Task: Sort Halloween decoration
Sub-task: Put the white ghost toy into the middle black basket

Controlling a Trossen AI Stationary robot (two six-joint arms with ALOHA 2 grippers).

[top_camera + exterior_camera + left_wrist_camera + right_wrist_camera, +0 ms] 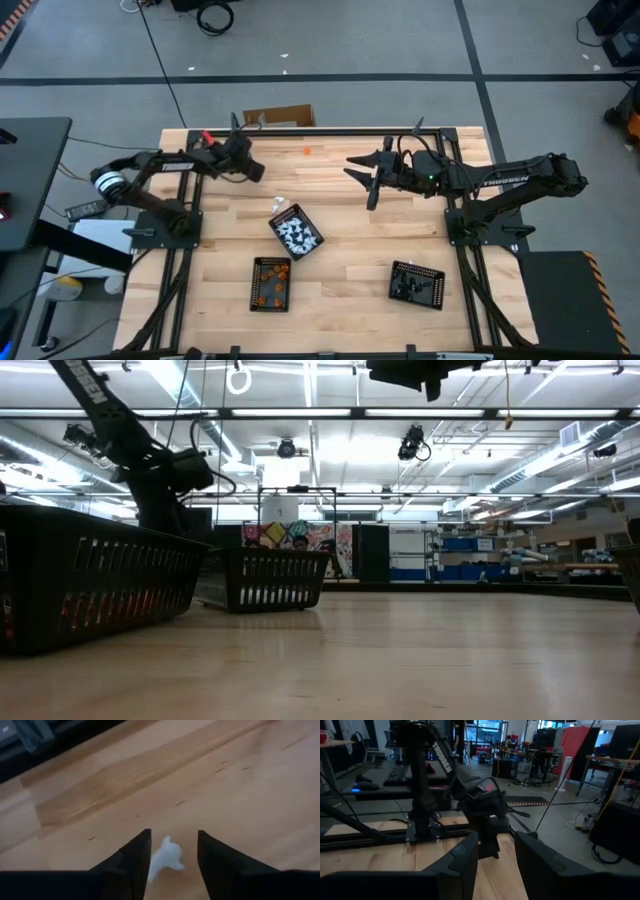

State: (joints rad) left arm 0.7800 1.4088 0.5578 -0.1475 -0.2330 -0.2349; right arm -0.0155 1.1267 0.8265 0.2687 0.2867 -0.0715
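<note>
My left end effector (172,862) hangs with its two dark fingers (132,865) parted, and a small white piece (165,859) sits in the gap between them, seen against the bare wood of the counter (235,785). I cannot tell whether the piece touches either finger or rests on the wood, so I count this end effector as released. From above, the left end effector (250,167) sits over the far left part of the counter, away from all three trays.

My right end effector (495,870) is held high over the far middle of the counter, fingers apart with nothing between them. Past those fingers I see my own left arm (470,795) across the wood. From above, the right end effector (368,180) points toward the left arm.

The Halloween decoration is mostly in the trays. The tray nearest the middle (296,232) holds white pieces, with two more white pieces (277,205) lying on the counter just beyond its far corner. The tray nearer the front left (271,284) holds orange pieces. The tray at the front right (417,284) holds dark pieces that I cannot make out singly. One orange piece (306,151) lies alone near the far edge of the counter, between the two arms.

At counter height, two dark slotted trays (262,578) stand on the wood, and the left arm (140,460) rises behind them.
</note>
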